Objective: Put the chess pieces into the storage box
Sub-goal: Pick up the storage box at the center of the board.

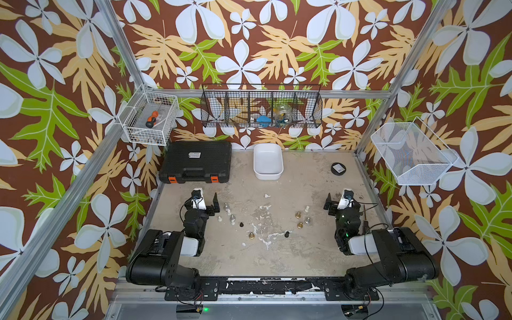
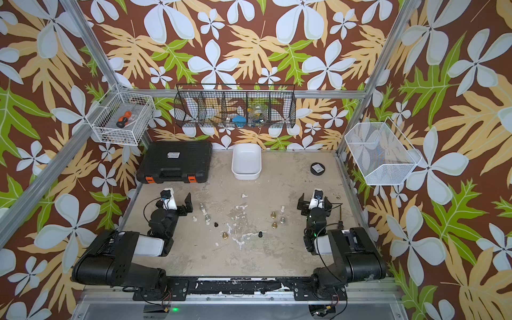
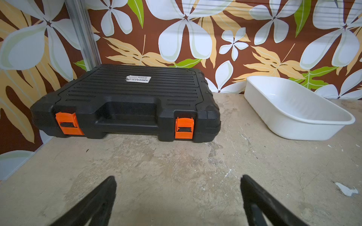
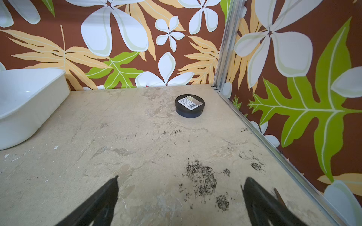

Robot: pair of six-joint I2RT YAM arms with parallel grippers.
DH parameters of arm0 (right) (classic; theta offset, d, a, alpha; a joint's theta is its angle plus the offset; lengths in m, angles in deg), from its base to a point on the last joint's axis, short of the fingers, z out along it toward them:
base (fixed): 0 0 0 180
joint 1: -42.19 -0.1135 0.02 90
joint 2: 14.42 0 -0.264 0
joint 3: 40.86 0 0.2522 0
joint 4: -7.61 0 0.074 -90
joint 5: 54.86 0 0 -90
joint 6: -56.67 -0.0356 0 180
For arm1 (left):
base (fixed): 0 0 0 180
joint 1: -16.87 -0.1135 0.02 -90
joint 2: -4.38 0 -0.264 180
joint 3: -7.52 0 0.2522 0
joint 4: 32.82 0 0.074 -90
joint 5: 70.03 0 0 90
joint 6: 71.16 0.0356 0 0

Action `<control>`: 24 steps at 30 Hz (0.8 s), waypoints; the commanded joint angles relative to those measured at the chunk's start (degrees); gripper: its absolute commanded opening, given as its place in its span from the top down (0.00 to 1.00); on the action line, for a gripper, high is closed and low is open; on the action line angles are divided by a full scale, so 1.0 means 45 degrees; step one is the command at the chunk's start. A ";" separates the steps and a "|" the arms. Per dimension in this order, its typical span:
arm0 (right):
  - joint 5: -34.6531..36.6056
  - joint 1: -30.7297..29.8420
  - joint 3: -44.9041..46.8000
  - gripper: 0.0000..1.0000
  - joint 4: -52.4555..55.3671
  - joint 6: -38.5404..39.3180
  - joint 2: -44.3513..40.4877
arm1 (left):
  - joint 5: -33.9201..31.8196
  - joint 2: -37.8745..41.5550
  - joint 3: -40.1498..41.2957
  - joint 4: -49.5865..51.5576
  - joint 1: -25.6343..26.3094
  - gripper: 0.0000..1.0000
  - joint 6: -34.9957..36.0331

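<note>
Standing wide apart with nothing between them, the two fingers of my left claw sit low over the worn table. My right claw is released the same way, empty, over a dark-speckled patch of the same surface.

In both top views the chess pieces are scattered on the table between my two arms. Nearest my base are a gold pawn and a black pawn, well apart from each other. Just beside my left claw is a small group: two silver pieces, three cream pieces and a second black piece. Near my right claw is another group: two gold pieces, a silver one and a cream one.

Farther off, against the back wall, the storage box stands in the middle, its white inside bare as far as I can see. To its left lies a shut black case with orange latches. To its right, apart from it, is a black round disc with a label.

Up on the walls hang a white wire basket holding a screwdriver, a black wire basket and a white mesh basket.
</note>
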 commanded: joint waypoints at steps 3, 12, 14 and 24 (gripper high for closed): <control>0.0139 -0.0014 -0.0078 0.00 -0.0242 0.0100 0.0024 | -0.0041 -0.0001 -0.0028 -0.0133 -0.0023 0.00 -0.0023; 0.0145 -0.0016 -0.0082 0.00 -0.0242 0.0096 0.0006 | -0.0132 -0.0003 -0.0037 -0.0093 -0.0051 0.00 -0.0085; 0.0129 -0.0013 -0.0073 0.00 -0.0260 0.0074 0.0023 | 0.0216 -0.0017 -0.0115 0.0009 -0.0327 0.00 -0.0291; -0.0014 -0.0424 -0.1171 0.00 0.2333 0.0733 -0.1801 | -0.3544 0.3520 -0.1952 0.5512 0.0551 0.00 -0.1967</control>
